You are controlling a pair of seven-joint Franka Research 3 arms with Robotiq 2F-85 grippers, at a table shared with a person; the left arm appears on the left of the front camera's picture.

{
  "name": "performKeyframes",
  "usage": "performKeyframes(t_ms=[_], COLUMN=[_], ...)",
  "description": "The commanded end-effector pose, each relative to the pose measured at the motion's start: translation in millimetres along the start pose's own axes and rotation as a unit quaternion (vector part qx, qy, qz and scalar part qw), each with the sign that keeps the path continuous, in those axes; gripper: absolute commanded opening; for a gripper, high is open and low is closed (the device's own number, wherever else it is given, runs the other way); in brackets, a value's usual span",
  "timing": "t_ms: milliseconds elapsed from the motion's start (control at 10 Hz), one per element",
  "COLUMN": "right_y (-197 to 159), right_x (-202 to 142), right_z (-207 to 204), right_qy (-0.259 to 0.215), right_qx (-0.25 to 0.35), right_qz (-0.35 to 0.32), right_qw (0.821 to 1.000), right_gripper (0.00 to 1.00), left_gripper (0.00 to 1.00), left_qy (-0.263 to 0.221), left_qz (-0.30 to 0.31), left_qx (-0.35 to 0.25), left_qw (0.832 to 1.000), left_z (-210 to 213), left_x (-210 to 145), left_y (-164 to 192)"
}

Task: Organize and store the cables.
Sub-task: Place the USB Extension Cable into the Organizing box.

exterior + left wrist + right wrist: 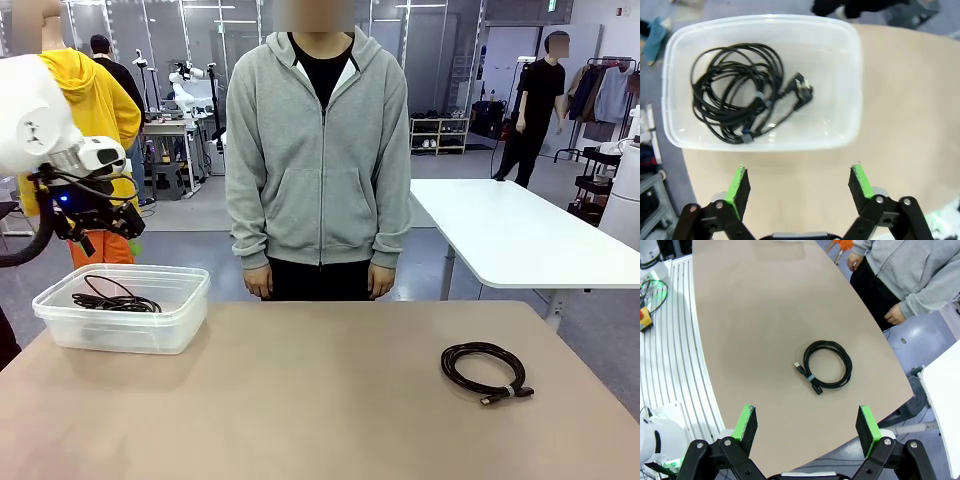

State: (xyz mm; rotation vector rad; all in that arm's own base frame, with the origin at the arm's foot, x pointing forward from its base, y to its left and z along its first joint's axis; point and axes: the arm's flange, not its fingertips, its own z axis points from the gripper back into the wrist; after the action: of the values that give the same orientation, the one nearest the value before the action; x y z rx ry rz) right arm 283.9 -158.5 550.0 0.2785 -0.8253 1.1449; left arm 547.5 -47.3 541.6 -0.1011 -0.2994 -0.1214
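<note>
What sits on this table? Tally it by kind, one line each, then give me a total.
Clear plastic bin: 1
Black cable coils: 2, the tangled coil inside the bin and the tied coil on the bare tabletop
Total: 3

You have one clear plastic container [856, 75] on the table [320, 400]. One coiled black cable [847, 367] lies on the table outside it. Inside it is one tangle of black cables [760, 100]; you cannot count its coils apart, though two plug ends [802, 92] show. There are two grippers, the left gripper [800, 185] and the right gripper [807, 427], each with two green-padded fingers [738, 187]. One person [318, 150] stands across from you.
</note>
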Motion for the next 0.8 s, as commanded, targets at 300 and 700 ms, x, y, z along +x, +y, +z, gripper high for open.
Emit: performKeyframes(t_ms=[300,700], right_y=[-22,-25], right_x=[37,43], right_z=[1,-2], right_qy=[0.062,0.058], right_qx=[0.039,0.076], right_qz=[0.038,0.068], right_qw=[0.997,0.993], right_gripper=[1.0,1.0], left_gripper=[1.0,1.0], left_qy=[-0.065,-0.154], left_qz=[-0.181,-0.263], left_qx=[-0.14,-0.187], left_qw=[0.971,0.934], left_z=[48,86], left_x=[-95,-158], left_y=[59,141])
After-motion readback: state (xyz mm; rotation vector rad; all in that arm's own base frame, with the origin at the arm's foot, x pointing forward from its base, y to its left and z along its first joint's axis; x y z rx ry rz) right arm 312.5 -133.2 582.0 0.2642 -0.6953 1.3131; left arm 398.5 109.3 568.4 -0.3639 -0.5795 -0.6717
